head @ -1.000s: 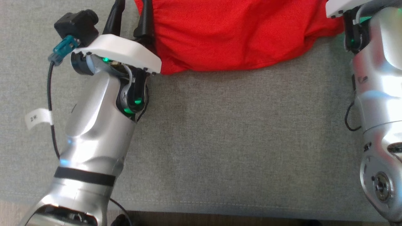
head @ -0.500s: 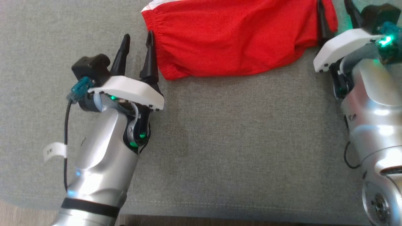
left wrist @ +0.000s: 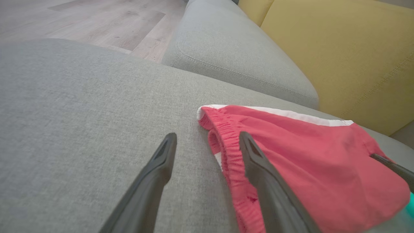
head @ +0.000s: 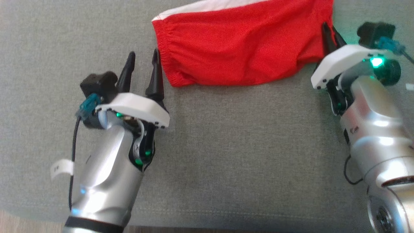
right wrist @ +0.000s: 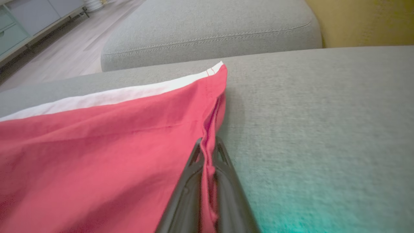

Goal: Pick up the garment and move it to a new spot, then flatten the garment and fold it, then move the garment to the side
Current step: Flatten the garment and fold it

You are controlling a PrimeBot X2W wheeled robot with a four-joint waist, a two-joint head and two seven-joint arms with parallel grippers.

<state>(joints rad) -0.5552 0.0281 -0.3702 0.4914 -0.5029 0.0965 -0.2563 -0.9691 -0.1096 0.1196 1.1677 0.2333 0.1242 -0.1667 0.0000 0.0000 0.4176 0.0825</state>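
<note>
The garment (head: 239,48) is a pair of red shorts with a white stripe, lying folded on the grey sofa seat (head: 239,145). My left gripper (head: 143,53) stands open just left of the elastic waistband (left wrist: 226,142), its right finger against that edge and nothing gripped. My right gripper (head: 328,29) is shut on the garment's right edge. In the right wrist view a ridge of red cloth (right wrist: 97,145) is pinched between my right gripper's (right wrist: 208,142) closed fingers. A right fingertip (left wrist: 394,166) pokes in at the left wrist view's right side.
A second grey cushion (left wrist: 239,61) and a yellow back cushion (left wrist: 339,55) lie beyond the garment. Wooden floor (left wrist: 97,19) shows past the seat, and a pale cabinet (right wrist: 19,35) stands far left. The seat's front edge (head: 226,216) runs below my arms.
The head camera has shifted. My right gripper's fingers, open half a second ago, have shut on the garment's right edge. My left gripper has drawn back along the waistband edge, still open.
</note>
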